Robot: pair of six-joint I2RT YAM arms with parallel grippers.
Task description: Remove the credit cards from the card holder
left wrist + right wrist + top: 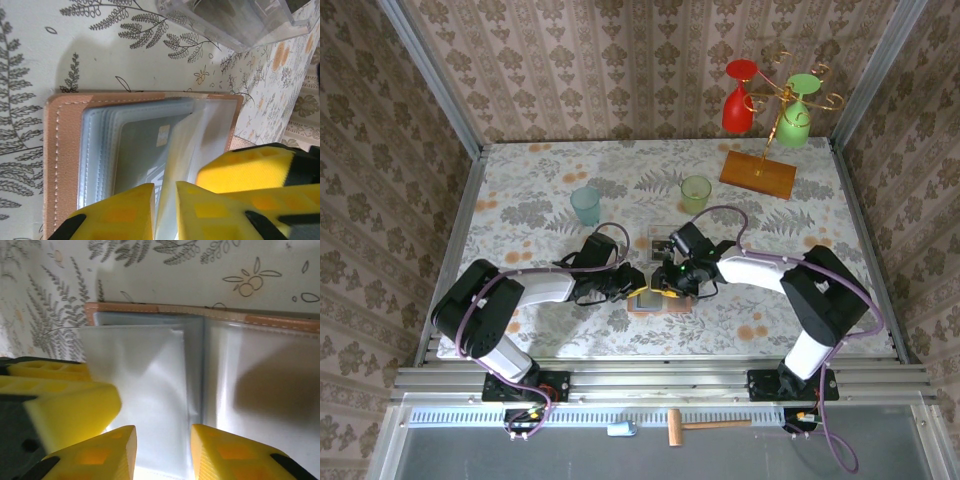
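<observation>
We see the card holder [60, 150] lying open on the floral tablecloth [40, 50], a grey card [142, 150] inside its clear pockets. The left gripper [164, 212] has one lifted sleeve [200, 135] between parted yellow fingers [125, 212]. A clear tray [235, 25] sits beyond.

Matt, stitched leatherette on card holder [60, 150]; smooth glossy clear film for pocket sleeves [150, 380]; shiny hard clear plastic tray [235, 25]; matt yellow plastic on left gripper fingers [125, 210]; smooth printed tablecloth [30, 60].
</observation>
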